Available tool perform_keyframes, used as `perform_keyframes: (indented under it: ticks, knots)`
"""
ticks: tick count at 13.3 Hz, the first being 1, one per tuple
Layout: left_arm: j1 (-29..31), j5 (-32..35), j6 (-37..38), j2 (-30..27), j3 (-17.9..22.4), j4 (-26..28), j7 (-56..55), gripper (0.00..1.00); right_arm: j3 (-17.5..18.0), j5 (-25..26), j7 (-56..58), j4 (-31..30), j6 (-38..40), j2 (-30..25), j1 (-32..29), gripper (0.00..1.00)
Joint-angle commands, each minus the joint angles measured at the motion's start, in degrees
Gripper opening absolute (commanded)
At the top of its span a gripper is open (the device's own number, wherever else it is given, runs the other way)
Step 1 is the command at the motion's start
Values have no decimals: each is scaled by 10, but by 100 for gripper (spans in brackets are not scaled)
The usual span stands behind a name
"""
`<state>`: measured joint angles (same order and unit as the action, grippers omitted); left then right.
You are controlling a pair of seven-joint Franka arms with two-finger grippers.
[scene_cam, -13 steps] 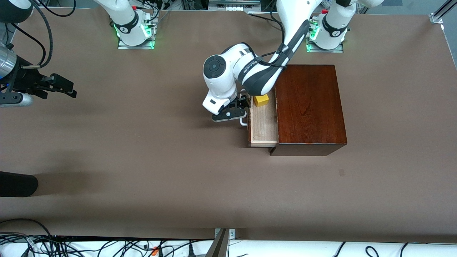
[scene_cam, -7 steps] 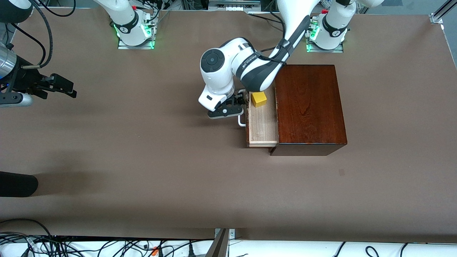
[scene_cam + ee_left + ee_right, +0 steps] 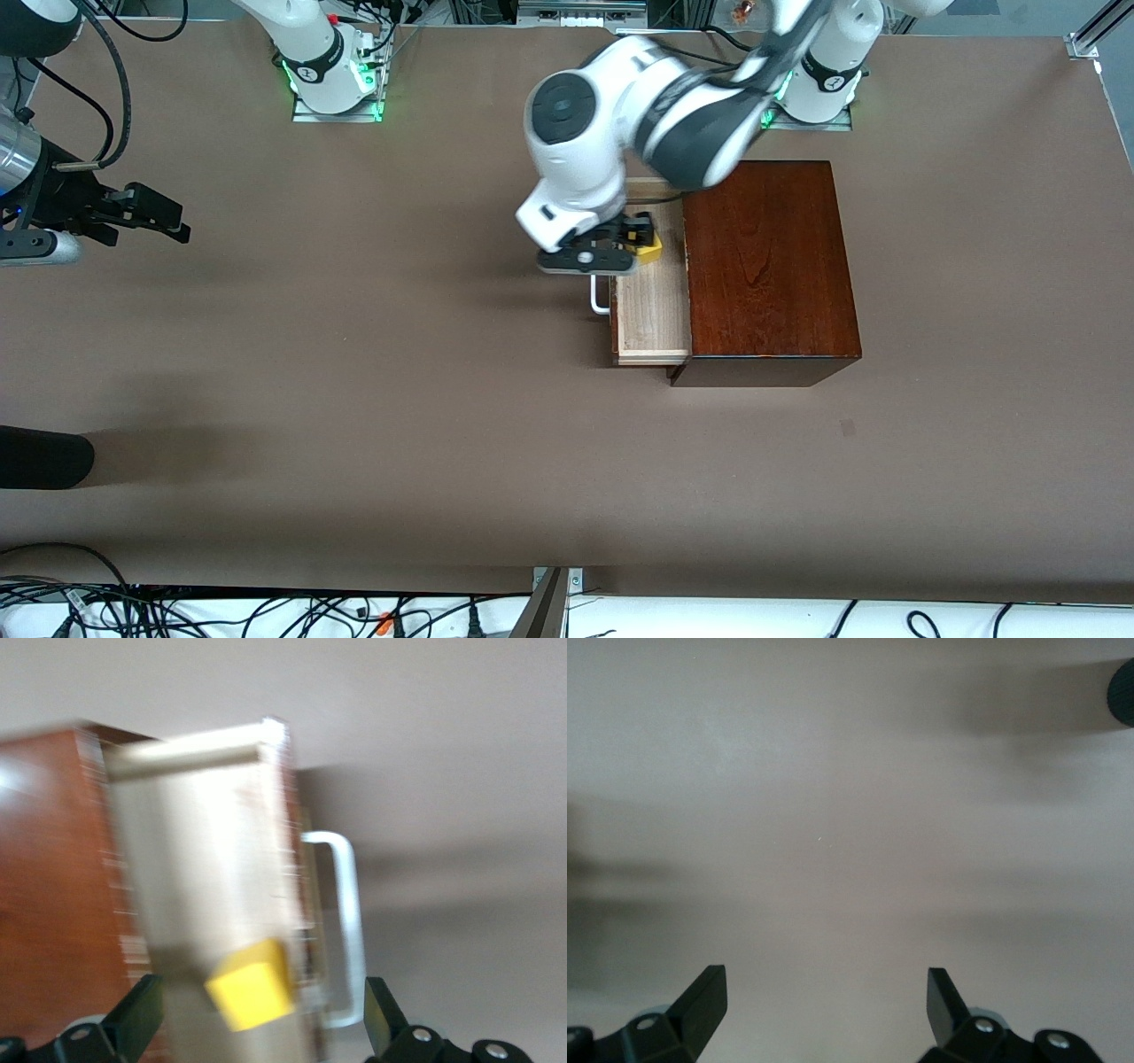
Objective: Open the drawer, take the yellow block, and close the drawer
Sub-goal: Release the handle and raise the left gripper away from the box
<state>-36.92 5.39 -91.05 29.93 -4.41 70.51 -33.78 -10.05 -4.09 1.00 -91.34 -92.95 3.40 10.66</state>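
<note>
The dark reddish-brown box [image 3: 766, 266] stands mid-table with its pale-wood drawer [image 3: 654, 310] pulled out toward the right arm's end, white handle [image 3: 600, 301] free. The yellow block [image 3: 652, 253] lies in the drawer's end farther from the front camera. My left gripper [image 3: 634, 237] hovers open right over the block. In the left wrist view the block [image 3: 252, 983] shows between the spread fingers [image 3: 142, 1014], with the drawer [image 3: 204, 859], the handle [image 3: 345, 904] and the box [image 3: 53, 886] below. My right gripper [image 3: 164, 215] [image 3: 824, 1001] waits open over bare table at its own end.
A black rounded object [image 3: 44, 456] juts in at the right arm's end of the table, nearer the front camera. Cables [image 3: 266, 611] run along the table's near edge. The brown table surface [image 3: 399, 399] stretches wide around the box.
My left gripper has come off the drawer handle, risen and swung over the open drawer above the yellow block. The right arm has not moved.
</note>
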Motion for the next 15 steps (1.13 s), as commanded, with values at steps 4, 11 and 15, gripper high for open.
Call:
perform_keyframes:
  ticks: [4, 11, 15]
  knots:
    - [175, -50, 106, -116, -7, 16, 242, 100, 11, -3, 2, 11, -1, 6, 8, 100]
    - [360, -58, -13, -302, -30, 228, 312, 100, 56, -39, 3, 13, -28, 5, 115, 100]
    - [388, -61, -38, -334, -41, 279, 347, 100, 145, -30, 5, 14, -62, 36, 150, 100]
